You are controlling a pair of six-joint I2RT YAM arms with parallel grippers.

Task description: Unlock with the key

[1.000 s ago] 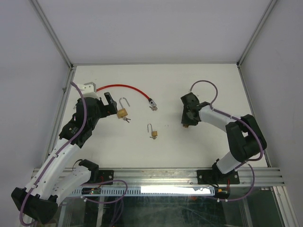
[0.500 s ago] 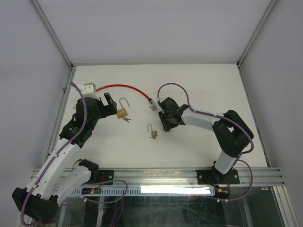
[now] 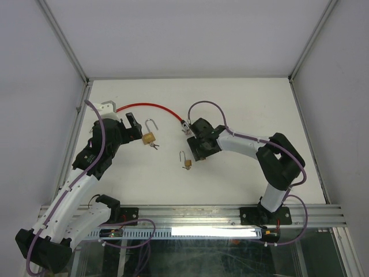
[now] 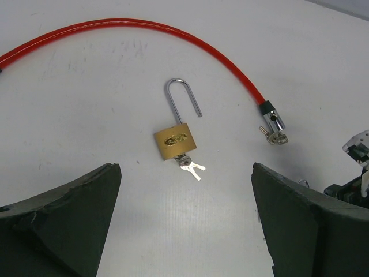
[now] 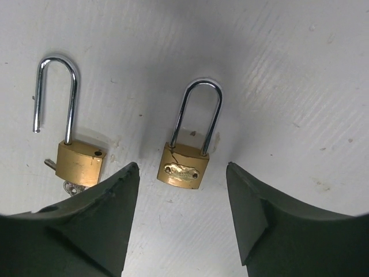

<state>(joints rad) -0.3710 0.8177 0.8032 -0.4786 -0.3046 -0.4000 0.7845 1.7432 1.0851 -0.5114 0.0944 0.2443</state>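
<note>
A brass padlock (image 4: 174, 141) with its shackle swung open and keys (image 4: 191, 167) in its base lies ahead of my open, empty left gripper (image 4: 184, 173); it also shows in the top view (image 3: 150, 138). A shut brass padlock (image 5: 184, 169) lies flat between the open fingers of my right gripper (image 5: 182, 167), untouched. In the top view it is hidden under that gripper (image 3: 199, 153). Left of it lies a small padlock (image 5: 79, 161) with an open shackle and a key, also visible in the top view (image 3: 186, 162).
A red cable (image 4: 173, 34) curves across the back left of the table (image 3: 242, 98), and its metal lock end (image 4: 271, 120) with keys lies just behind my right gripper. Metal frame posts stand at the table's sides.
My right arm swept left across the table and now stands beside the small open padlock. The left arm and its padlock have not moved.
</note>
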